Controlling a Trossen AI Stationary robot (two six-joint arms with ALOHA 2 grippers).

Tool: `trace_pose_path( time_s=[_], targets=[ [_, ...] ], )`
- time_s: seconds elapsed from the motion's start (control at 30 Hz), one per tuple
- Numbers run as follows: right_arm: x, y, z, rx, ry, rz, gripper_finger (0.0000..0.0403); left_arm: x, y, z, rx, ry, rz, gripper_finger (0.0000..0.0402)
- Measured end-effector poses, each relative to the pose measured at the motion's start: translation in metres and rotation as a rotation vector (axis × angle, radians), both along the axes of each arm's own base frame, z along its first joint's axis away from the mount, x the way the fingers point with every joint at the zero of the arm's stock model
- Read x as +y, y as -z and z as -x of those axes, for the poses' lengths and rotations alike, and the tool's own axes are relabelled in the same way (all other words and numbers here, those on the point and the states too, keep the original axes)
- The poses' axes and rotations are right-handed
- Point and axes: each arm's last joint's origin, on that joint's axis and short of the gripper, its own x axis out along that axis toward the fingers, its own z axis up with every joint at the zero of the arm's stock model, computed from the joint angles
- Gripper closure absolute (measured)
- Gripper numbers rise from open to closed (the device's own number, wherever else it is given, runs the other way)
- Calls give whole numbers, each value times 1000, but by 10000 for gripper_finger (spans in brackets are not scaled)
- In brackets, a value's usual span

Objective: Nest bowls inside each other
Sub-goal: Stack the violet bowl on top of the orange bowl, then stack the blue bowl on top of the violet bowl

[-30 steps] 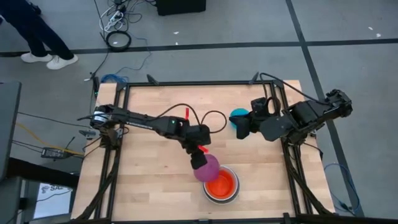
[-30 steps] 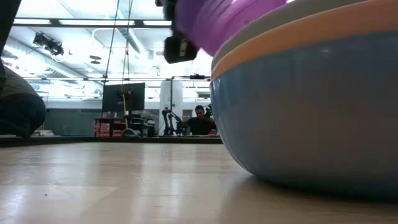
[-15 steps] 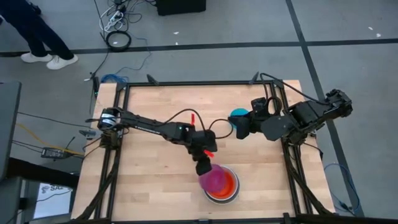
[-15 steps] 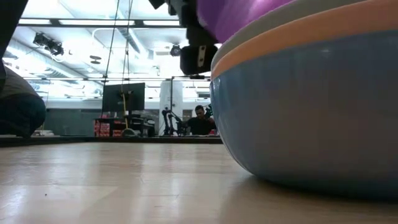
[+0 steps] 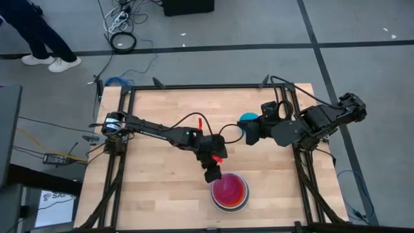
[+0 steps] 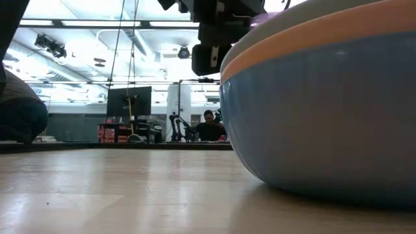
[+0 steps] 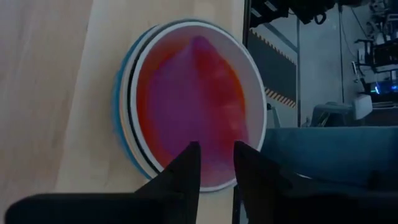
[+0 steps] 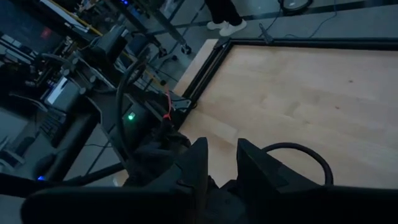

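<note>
1. The nested stack of bowls (image 5: pixel 229 192) sat at the lower centre of the high view, on the wooden counter (image 5: pixel 155 188).
2. Seen from the left wrist, a purple bowl (image 7: pixel 186 118) lay inside a red-orange bowl (image 7: pixel 235 93), which lay inside a white bowl (image 7: pixel 255 109), with a blue rim (image 7: pixel 117 112) showing at the outside.
3. In the low view the stack filled the right of the frame: a large blue bowl (image 6: pixel 325 110) at the bottom, an orange rim (image 6: pixel 312 36) above it and a grey rim (image 6: pixel 325 14) above that.
4. The left claw (image 5: pixel 212 173) hung just at the upper-left edge of the stack, its fingers (image 7: pixel 186 168) parted with a narrow gap and gripping nothing.
5. The right claw (image 5: pixel 251 133) sat at the upper right of the counter, beside a teal bowl (image 5: pixel 246 118); its fingers (image 8: pixel 198 163) stood slightly apart, and I could not tell whether they held anything.
</note>
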Motion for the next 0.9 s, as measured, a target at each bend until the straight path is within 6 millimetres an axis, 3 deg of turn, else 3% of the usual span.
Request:
trace_pose_path(
  time_s=[0.4,0.6,0.7,0.9],
  targets=[
    [-1,2,2,33,-4,21,329,0,-2,-1,2,7,43,296],
    [-8,11,7,144,22,51,338,17,-7,0,13,35,130,296],
    [-18,18,10,235,36,30,345,33,-28,4,-7,40,159,296],
    [-50,29,13,441,60,-68,356,60,-92,9,-154,0,123,296]
  ],
)
